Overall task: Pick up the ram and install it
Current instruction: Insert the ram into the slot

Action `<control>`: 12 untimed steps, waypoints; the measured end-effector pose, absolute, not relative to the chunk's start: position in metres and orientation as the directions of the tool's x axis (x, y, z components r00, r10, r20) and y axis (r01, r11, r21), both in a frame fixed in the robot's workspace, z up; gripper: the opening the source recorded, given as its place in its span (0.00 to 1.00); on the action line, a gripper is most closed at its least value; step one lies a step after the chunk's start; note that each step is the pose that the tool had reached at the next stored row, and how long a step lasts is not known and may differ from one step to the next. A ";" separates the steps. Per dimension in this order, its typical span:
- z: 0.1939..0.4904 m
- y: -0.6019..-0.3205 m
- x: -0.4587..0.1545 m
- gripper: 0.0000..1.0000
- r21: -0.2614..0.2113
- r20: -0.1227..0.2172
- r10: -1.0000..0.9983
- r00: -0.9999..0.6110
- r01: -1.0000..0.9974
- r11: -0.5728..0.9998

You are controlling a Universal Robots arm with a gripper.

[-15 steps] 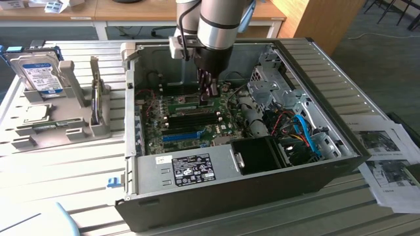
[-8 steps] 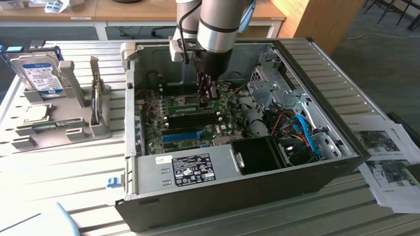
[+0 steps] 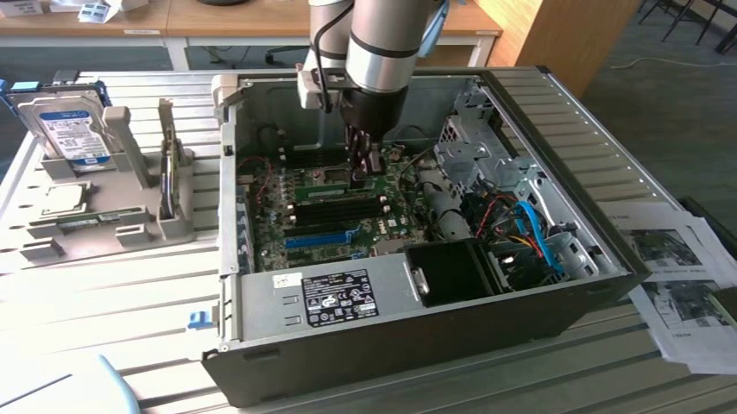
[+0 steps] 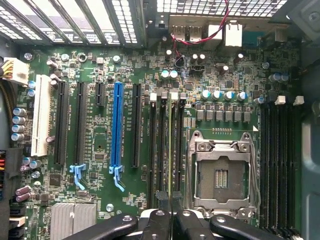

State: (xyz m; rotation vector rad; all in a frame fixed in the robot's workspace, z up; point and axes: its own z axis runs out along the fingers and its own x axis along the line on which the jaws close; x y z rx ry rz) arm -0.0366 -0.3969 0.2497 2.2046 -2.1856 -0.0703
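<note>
Ram, a thin green circuit-board stick seen edge-on, is pinched between the narrowly set fingers of the black gripper. This keeps it upright in line with the long black memory slots, at upper centre of the exterior view inside the open grey computer case.

Painted sheet metal, green circuit board, black plastic

The case is matt grey sheet metal, smooth along its side. The power supply is duller bare metal and carries a glossy black label. The motherboard is smooth green lacquered board, its blue slot shiny plastic, the socket frame bright polished metal, and the heatsink finned silver metal. The ram shows a thin green board edge. The hand is matt black and the arm satin silver metal. The tabletop is pale and slatted, and on it lie matt paper sheets.
</note>
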 end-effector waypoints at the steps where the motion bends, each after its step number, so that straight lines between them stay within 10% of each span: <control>1: 0.250 -0.397 -0.037 0.11 0.058 -0.006 -1.000 0.009 -0.998 -0.009; 12: 0.250 -0.402 -0.037 0.11 0.058 -0.002 -1.000 0.009 -0.998 -0.009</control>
